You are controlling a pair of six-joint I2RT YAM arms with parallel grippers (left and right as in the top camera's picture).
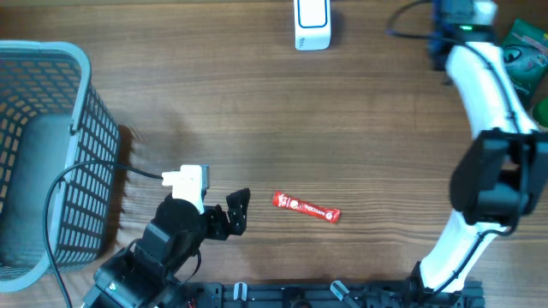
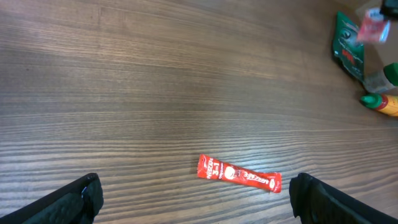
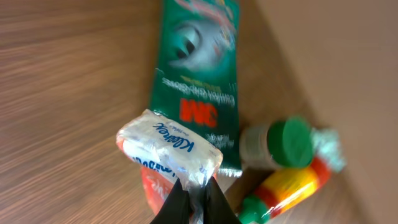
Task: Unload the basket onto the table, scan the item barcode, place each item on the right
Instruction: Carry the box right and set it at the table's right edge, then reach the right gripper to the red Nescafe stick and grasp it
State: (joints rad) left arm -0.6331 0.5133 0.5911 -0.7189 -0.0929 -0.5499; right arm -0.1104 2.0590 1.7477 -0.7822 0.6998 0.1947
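A red coffee sachet (image 1: pixel 306 208) lies flat on the wooden table, just right of my left gripper (image 1: pixel 237 212). In the left wrist view the sachet (image 2: pixel 239 175) rests ahead of and between the wide-open fingers (image 2: pixel 71 200), untouched by them. My right gripper (image 3: pixel 198 196) is shut on the plastic edge of a white Kleenex tissue pack (image 3: pixel 168 148), which it holds above the table at the far right. The white scanner (image 1: pixel 312 24) stands at the far edge, to the left of the right arm (image 1: pixel 484 85).
A blue wire basket (image 1: pixel 81 64) fills the left side. Under the right gripper lie a green 3M packet (image 3: pixel 196 74), a green-capped bottle (image 3: pixel 277 146) and a yellow-red bottle (image 3: pixel 292 186). A black cable (image 1: pixel 94 171) runs over the basket.
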